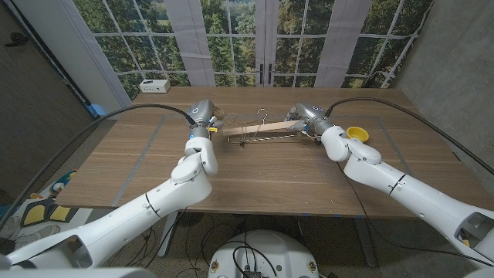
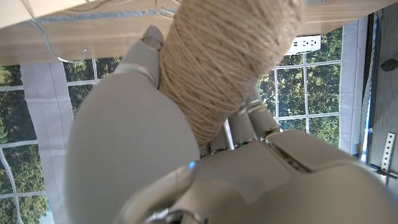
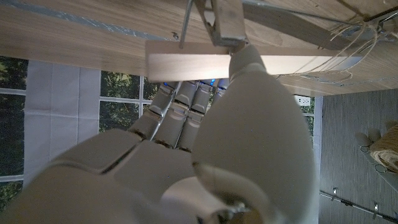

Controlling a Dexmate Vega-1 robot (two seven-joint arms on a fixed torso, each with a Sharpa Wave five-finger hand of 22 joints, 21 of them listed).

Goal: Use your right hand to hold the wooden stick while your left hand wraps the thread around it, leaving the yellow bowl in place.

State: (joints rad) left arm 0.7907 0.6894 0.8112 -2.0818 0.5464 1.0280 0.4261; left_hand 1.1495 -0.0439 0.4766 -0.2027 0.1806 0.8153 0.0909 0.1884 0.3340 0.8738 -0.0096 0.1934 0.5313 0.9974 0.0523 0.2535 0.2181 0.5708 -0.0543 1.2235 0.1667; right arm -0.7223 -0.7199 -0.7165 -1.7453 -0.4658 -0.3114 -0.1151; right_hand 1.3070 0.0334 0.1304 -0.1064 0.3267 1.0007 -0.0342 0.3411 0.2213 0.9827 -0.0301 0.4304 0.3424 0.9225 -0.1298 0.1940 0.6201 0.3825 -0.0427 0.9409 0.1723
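Holding the wooden stick (image 1: 261, 129) at its right-hand end, my right hand (image 1: 310, 120) is closing fingers and thumb around the flat slat, as the right wrist view is confirming. The stick is lying crosswise near the far middle of the table (image 1: 255, 174), with a wire hanger (image 1: 262, 116) showing at it; whether that wire is attached to the stick I cannot tell.

My left hand (image 1: 202, 117) is gripping the spool of thread (image 2: 224, 68), fingers wrapped round its wound body, just beside the stick's left end. Loose strands are trailing across the slat in the right wrist view.

I am judging the stick to be light, stiff and smooth-faced, so it is likely to pivot or slide under any sideways pull from the thread. Taking it at the end, as now, is leaving the middle free for winding, but a firm pinch across the flat faces is needed.

The thread is looking like soft, rough twine: grippy, unlikely to slip, but prone to snagging on the hanger wire.

The yellow bowl (image 1: 356, 133) is sitting just beyond my right wrist, near enough that elbow movement is warranting care.
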